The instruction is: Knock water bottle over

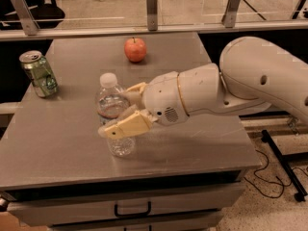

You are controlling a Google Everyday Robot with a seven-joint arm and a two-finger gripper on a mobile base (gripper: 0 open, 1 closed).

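Drawer handle [130, 210]: dark, below the bench [207, 150] front edge.
Water bottle [109, 102]: upright on the bench's near half, left of centre, white cap on top.
Tool [116, 110]: reaches in from the right with its fingers closed in around the bottle. The near finger lies across the bottle's front, the far one is by its shoulder, and the bottle stands between them.
Green soda can [39, 73]: far left, well apart.
Red apple [135, 49]: farthest back.
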